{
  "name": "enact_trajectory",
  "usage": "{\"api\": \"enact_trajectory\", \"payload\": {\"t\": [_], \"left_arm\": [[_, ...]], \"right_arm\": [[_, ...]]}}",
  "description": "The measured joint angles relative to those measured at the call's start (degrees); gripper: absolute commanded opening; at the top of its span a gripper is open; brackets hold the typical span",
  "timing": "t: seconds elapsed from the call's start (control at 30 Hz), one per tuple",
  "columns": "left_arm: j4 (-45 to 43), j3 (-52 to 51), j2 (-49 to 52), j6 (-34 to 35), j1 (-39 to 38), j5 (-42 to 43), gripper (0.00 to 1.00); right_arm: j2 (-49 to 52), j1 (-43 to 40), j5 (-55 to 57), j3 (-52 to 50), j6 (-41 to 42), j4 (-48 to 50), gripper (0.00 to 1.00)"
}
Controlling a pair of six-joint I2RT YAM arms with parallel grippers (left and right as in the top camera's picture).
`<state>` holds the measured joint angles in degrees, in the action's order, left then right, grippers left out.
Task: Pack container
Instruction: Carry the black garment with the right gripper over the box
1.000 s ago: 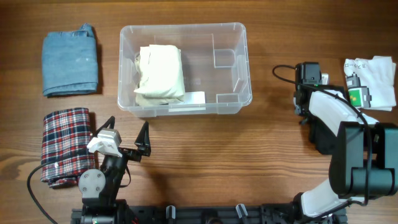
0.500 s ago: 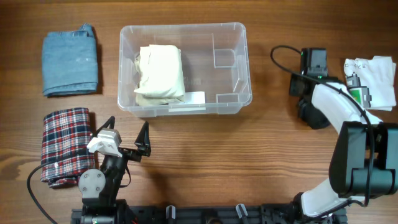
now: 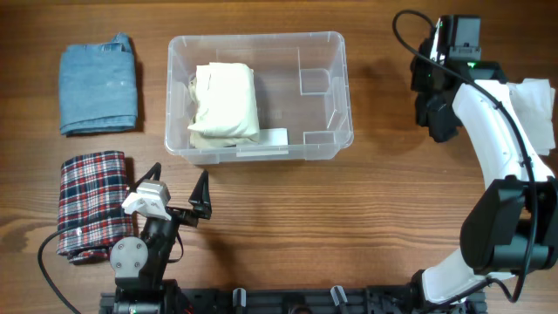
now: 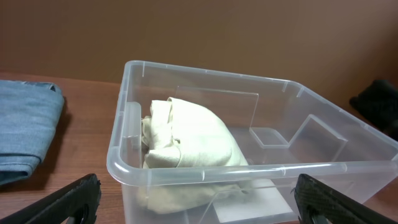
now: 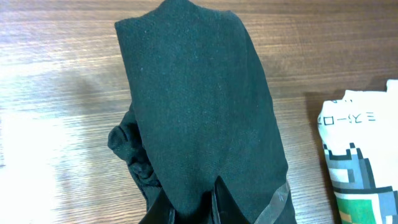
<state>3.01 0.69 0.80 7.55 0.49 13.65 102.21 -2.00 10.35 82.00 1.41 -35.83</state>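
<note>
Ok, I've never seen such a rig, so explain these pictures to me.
A robot's left arm and right arm work at a wooden table. One picture looks down from above; the other two come from a camera on each wrist. On the table are a clear container with a cream cloth inside, plus a blue cloth, a plaid cloth and a white printed cloth. The left gripper is open and empty, facing the container. The right gripper is shut on a black cloth.
</note>
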Motion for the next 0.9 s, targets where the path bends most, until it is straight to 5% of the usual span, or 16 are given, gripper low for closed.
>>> {"api": "enact_trajectory", "payload": {"t": [0.2, 0.37, 0.9], "left_arm": [[0.0, 0.0, 0.0, 0.0, 0.0, 0.0, 1.00], [0.0, 0.0, 0.0, 0.0, 0.0, 0.0, 1.00], [0.0, 0.0, 0.0, 0.0, 0.0, 0.0, 1.00]], "right_arm": [[-1.4, 2.8, -0.5, 9.5, 0.0, -5.8, 0.04], [-7.1, 13.3, -0.5, 17.4, 0.3, -6.1, 0.04], [-4.7, 38.0, 6.7, 18.3, 15.5, -1.2, 0.04]]}}
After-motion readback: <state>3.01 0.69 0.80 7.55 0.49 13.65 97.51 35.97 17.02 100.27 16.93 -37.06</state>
